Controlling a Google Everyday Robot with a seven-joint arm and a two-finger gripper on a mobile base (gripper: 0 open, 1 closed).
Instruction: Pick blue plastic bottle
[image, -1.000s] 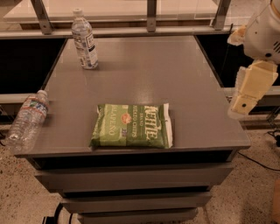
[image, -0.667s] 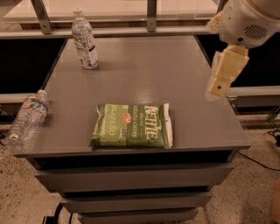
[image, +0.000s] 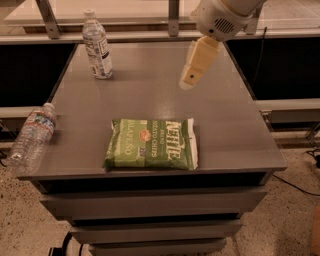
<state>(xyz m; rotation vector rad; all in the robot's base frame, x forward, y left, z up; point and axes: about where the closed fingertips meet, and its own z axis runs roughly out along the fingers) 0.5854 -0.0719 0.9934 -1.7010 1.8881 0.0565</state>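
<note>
Your grey table (image: 225, 130) carries the blue plastic bottle (image: 97, 47) upright (far left corner), a chip bag (image: 150, 144) and a second bottle (image: 31, 137) lying at its left edge; the gripper (image: 187, 82) hovers above.

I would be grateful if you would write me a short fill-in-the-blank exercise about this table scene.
The blue plastic bottle stands ____ at the back left corner of the table.
The second bottle lies on its ____ at the left edge.
The chip bag is ____ in colour.
The hand hangs above the table, touching ____ of these items.
Missing words: upright; side; green; none.
</note>
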